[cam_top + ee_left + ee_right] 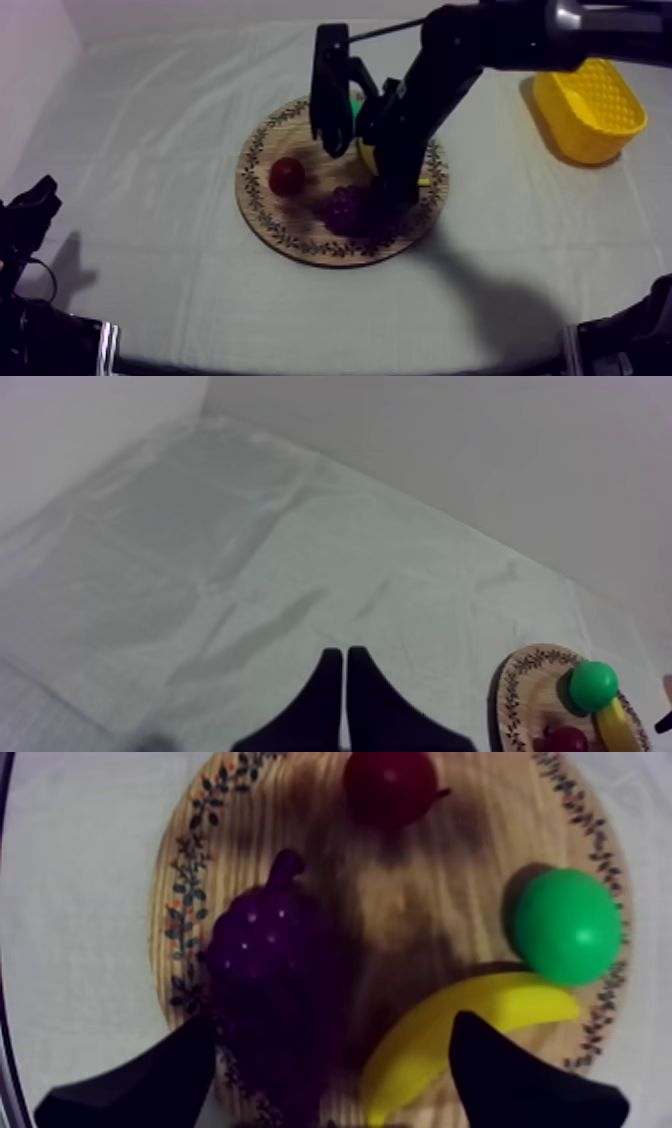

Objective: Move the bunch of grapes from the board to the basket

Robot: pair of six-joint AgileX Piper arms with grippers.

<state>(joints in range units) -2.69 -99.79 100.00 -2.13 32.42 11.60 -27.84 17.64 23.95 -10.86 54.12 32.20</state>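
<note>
The purple bunch of grapes (348,208) (265,952) lies on the near part of the round wooden board (262,215) (420,902). My right gripper (335,135) (335,1024) hangs above the board, open, its fingers spread wide with nothing between them. In the right wrist view one finger is beside the grapes and the other is over the banana (470,1022). The yellow basket (590,110) stands at the far right of the table. My left gripper (30,215) (344,661) rests low at the left, shut on nothing.
The board also carries a small red fruit (287,176) (390,782), a green fruit (565,927) (594,684) and the banana (368,155), partly hidden under the right arm. Bare cloth surrounds the board.
</note>
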